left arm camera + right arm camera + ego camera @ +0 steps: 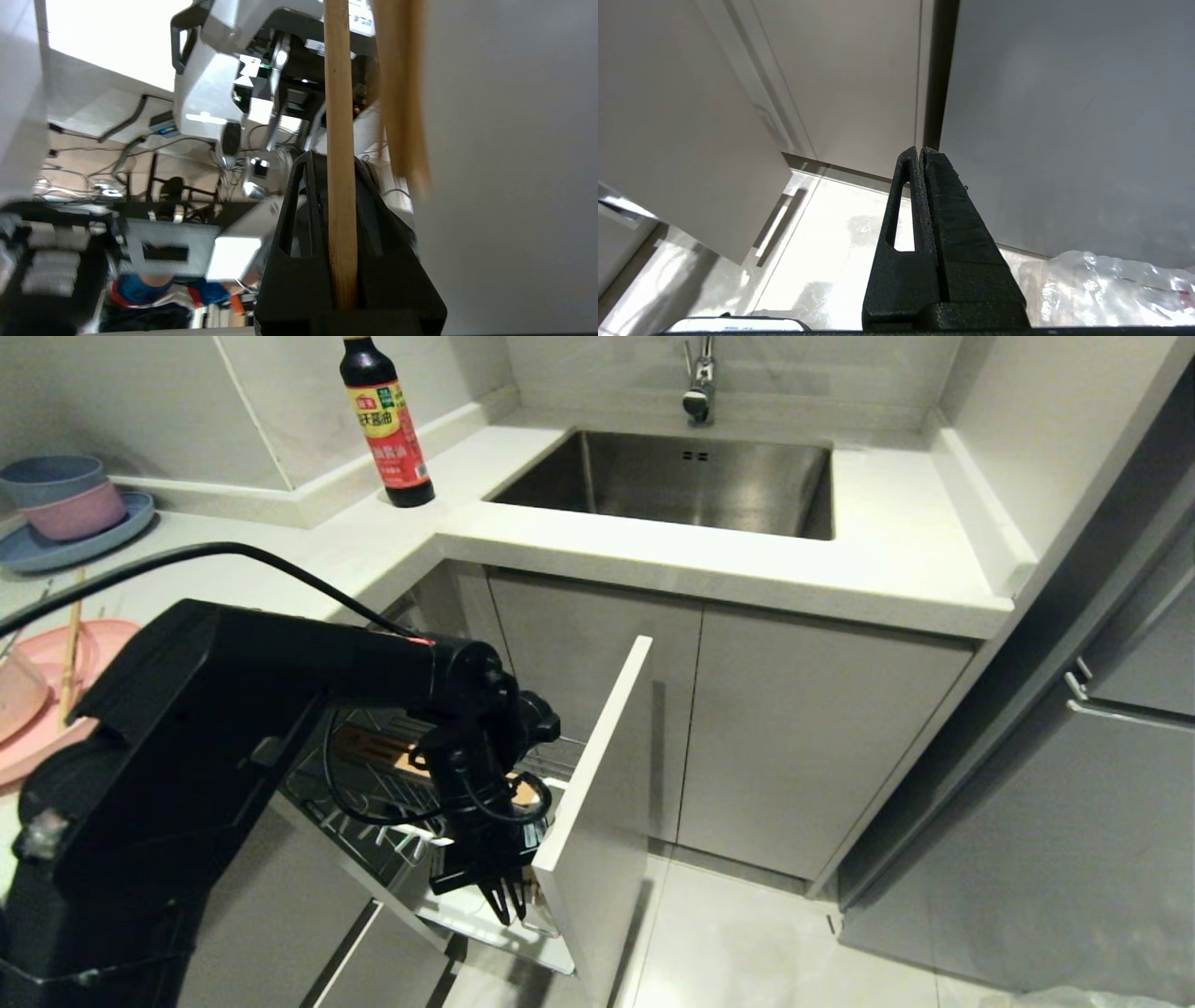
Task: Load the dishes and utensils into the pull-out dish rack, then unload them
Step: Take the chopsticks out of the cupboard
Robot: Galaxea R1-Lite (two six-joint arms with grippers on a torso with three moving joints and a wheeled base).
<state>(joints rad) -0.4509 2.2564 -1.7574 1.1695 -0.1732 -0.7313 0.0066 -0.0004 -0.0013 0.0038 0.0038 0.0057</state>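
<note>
Landmark: pull-out dish rack, chrome wire basket with a slotted wooden strip, fixed to a flat grey cabinet front, drawn out below the white counter.

Far left of the rack, up on the counter: blue and pink bowls stacked on a blue plate, matte, round. Just below them the pale-pink oval plate, flat and smooth, cut by the frame edge. One light wooden chopstick lay across it, long axis running roughly away from the robot, toward the wall.

Left arm, black, glossy housing with a cable looped over it, reached over the rack. Left gripper hung at the rack's front end, just behind the cabinet front, fingers pointed down. In the left wrist view the jaws were clamped narrow on a second chopstick: round, pale straight-grained wood, long axis in line with the fingers, running out past the tips. Another wooden length sat beside it, blurred; couldn't tell what it touched. White utensil cup hidden behind the gripper in the head view.

Behind the rack on the counter: dark sauce bottle, red-yellow label, upright. Right of that, rectangular brushed-steel sink with a chrome tap.

Right gripper was seen only in its own view, well right of the rack and low, near pale glossy floor tiles and grey panels; textured black jaws pressed together, nothing between them.
</note>
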